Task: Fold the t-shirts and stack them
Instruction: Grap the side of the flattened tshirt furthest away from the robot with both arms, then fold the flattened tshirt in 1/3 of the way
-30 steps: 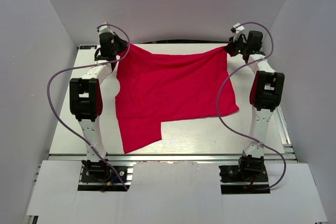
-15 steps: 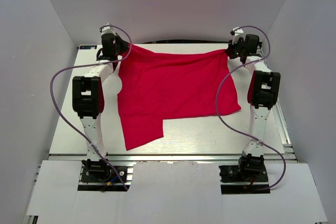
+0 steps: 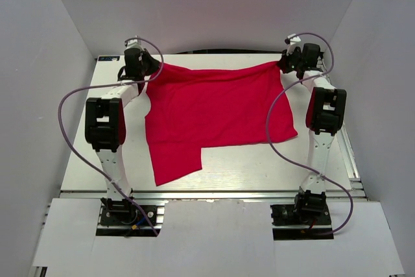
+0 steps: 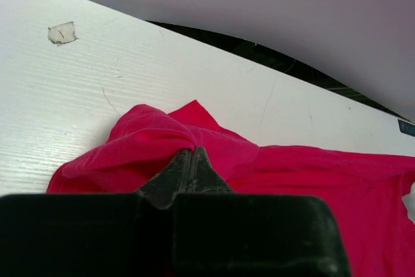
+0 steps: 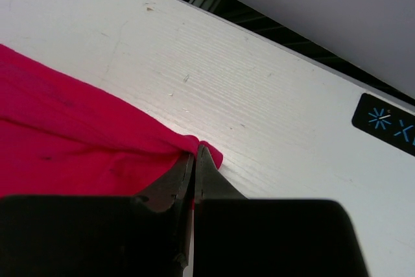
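Red t-shirt (image 3: 214,115): 1 | left jaws: clamped on far corner | right jaws: clamped likewise

I see a plain bright red t-shirt (image 3: 214,111) on my white table (image 3: 259,167); left gripper (image 4: 191,155) and right gripper (image 5: 194,155) black, purple cables (image 3: 61,111) at three and nine o'clock.

Left arm (image 3: 104,124) and right arm (image 3: 324,111) stretch forward, jaws seemingly clamped.
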You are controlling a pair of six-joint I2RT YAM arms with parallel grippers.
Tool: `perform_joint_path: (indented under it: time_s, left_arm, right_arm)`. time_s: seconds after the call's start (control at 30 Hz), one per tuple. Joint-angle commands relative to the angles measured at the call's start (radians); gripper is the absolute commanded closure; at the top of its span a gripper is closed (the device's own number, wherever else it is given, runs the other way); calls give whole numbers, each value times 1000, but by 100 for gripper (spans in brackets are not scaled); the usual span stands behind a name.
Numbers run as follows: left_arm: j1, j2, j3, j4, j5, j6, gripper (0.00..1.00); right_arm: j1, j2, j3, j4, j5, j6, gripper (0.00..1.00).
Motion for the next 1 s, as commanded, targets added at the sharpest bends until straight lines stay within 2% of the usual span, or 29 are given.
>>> perform_joint_path:
  time_s: [0.0,0.1,0.3,0.47,0.97]
  left_arm:
    - [7,-161,-65,52,36,19,100]
    - [7,-226,-149,98,36,11,100]
    - [7,-284,-212,100,81,-4,100]
    - [7,-309,-283,98,127,-44,100]
    - [6,-335,-389,98,133,-61,100]
  right_arm:
    - [-9,-65,-32,83,-51,21,100]
    - [-14,-69,-38,83,-64,27,100]
    - [-20,-77,-43,86,-74,33,100]
    - [-23,-85,-43,90,-81,41,100]
    - [-34,-91,-42,86,-94,56,100]
